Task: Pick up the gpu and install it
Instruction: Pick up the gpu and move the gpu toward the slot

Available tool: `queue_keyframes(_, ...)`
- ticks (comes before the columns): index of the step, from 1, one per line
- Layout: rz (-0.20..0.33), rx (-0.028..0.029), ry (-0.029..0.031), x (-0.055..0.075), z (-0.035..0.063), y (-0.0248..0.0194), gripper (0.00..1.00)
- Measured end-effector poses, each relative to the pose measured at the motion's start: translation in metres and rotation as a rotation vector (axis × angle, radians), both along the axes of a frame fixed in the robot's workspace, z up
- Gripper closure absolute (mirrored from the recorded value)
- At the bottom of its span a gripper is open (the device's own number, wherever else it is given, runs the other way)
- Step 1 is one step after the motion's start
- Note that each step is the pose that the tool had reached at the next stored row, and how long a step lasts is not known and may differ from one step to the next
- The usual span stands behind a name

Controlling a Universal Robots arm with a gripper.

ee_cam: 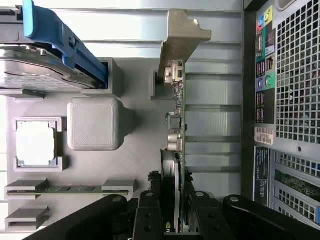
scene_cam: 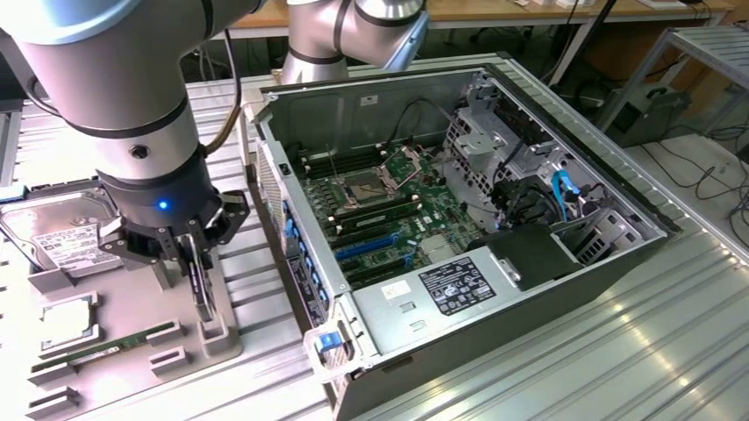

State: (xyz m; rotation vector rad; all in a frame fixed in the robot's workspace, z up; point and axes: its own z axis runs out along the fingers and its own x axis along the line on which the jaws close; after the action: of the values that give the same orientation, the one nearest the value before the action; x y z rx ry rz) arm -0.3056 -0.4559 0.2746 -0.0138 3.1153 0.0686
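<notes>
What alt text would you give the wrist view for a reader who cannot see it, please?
The fingers grip the gpu, a thin card held on edge just above a gray tray beside the computer case's rear panel. The tray holds a hard drive, a processor and a RAM stick.

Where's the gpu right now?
The gpu hangs on edge just above the grey tray at the exterior view's left, between the RAM stick and the open PC case, with the gripper shut on it.
</notes>
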Motion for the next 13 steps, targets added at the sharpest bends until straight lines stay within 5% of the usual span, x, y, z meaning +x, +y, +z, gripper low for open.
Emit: queue_keyframes(13,0.0,0.001,0.0,0.0,0.0143,0.0,0.73)
